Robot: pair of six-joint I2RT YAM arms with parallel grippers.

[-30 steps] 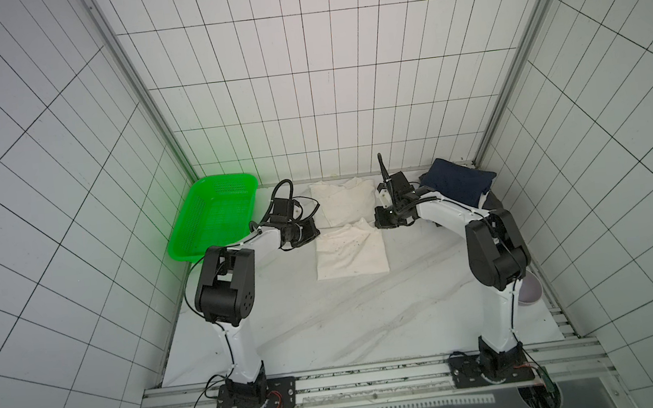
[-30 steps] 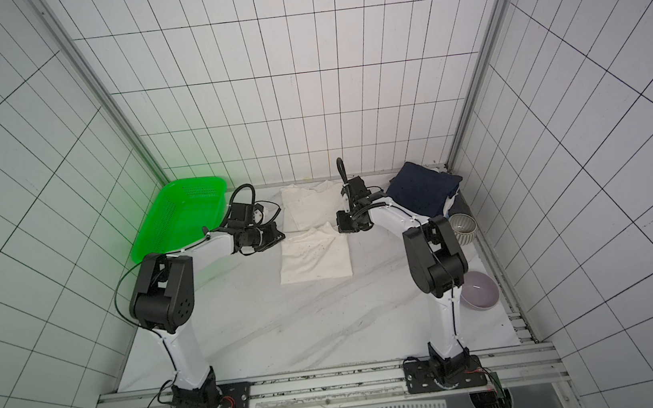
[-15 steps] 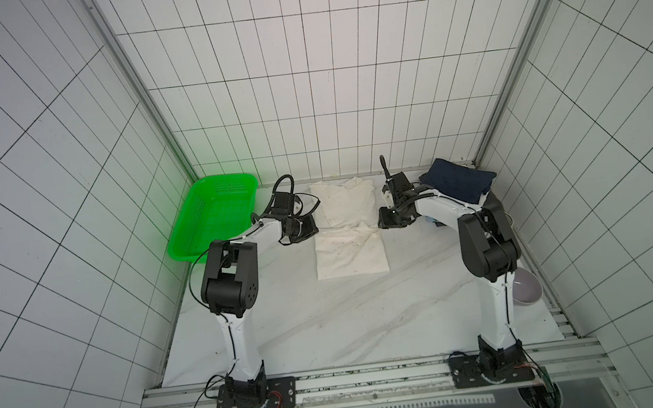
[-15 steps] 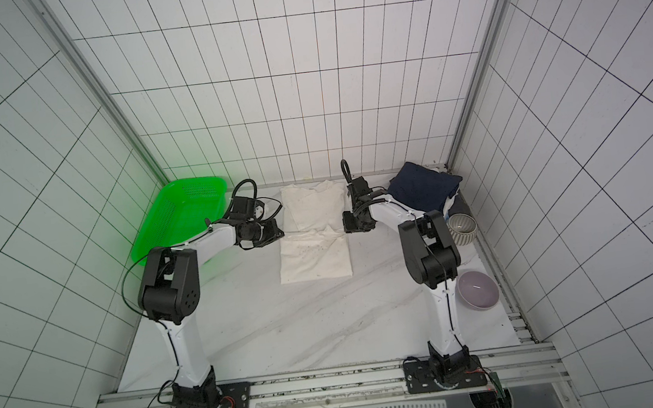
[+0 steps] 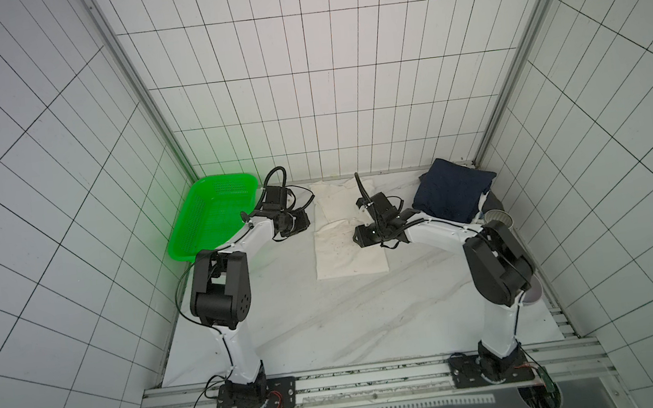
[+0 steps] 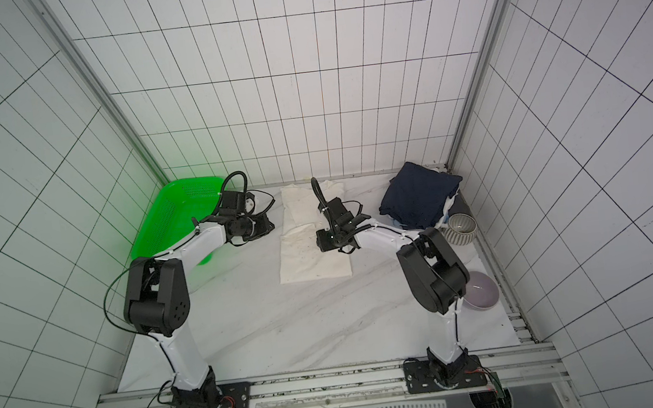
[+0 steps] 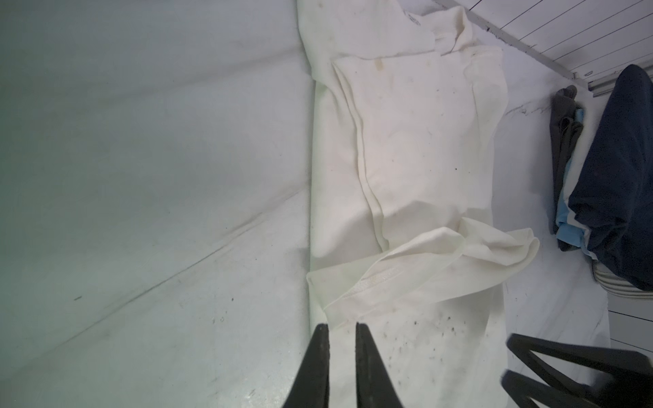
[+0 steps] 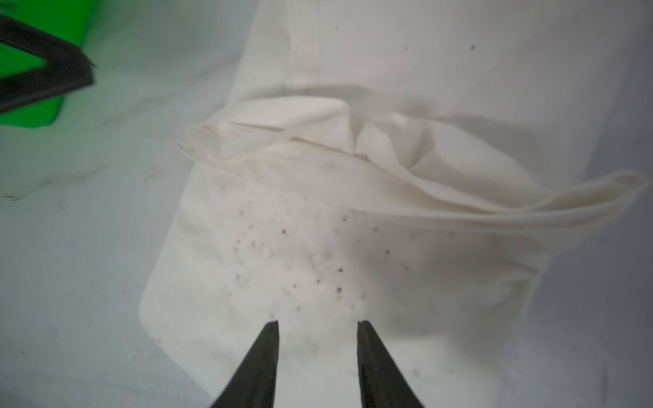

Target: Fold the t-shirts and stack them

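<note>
A cream-white t-shirt (image 5: 349,252) (image 6: 314,258) with tiny dark specks lies flat at the back middle of the table, its near part folded over into a loose, rumpled hem (image 7: 424,268) (image 8: 388,166). My left gripper (image 5: 304,224) (image 6: 268,225) (image 7: 341,326) sits at the shirt's left edge, its jaws a narrow gap apart with nothing between them. Over the shirt's right side hovers my right gripper (image 5: 358,237) (image 6: 320,241) (image 8: 318,323), open and empty. Folded t-shirts are stacked at the back right, a navy one (image 5: 455,194) (image 6: 420,196) (image 7: 618,176) on top and a light-blue one (image 7: 569,233) beneath.
A green perforated basket (image 5: 213,218) (image 6: 176,218) (image 8: 28,116) leans in the back left corner. A ribbed bowl (image 6: 461,229) stands beside the stack at the right wall. A lilac bowl (image 6: 479,290) sits nearer along the same wall, behind my right arm.
Both grippers have opened and let go of the shirt's folded hem. My right gripper has shifted left and nearer, over the shirt. The left gripper has risen a little and shifted slightly left.
</note>
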